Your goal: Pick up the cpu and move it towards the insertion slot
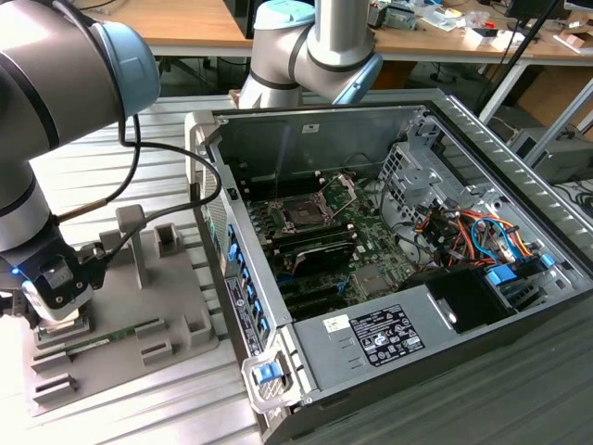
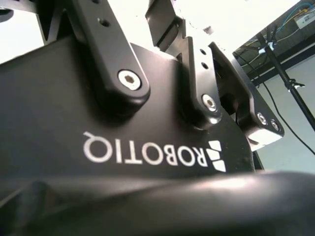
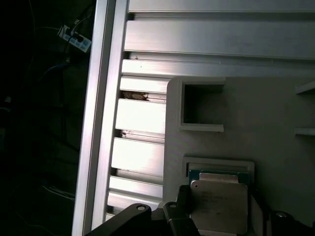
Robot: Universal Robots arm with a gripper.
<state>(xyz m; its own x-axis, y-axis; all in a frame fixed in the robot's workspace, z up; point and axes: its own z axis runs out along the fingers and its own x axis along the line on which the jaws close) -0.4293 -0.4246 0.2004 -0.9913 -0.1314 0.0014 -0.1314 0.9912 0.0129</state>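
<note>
Ribbed aluminium tabletop (image 1: 171, 167) under me, wooden desks (image 1: 176, 23) behind. An open computer case (image 1: 278, 125) lies at the exterior view's right, the insertion slot (image 1: 304, 212) inside it, well apart from my claw (image 1: 57, 317). I'm low over the grey tray (image 1: 181, 338), right at the cpu (image 3: 219, 209) in its recess; whether I grip it, I cannot tell.

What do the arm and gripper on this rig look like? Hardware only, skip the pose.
Arm: silver-grey tubular links with pale blue joint caps. A black cable runs along it, and there is a small blue light near the wrist. Gripper: black body, black linkage bars with silver hex screws, white lettering.
</note>
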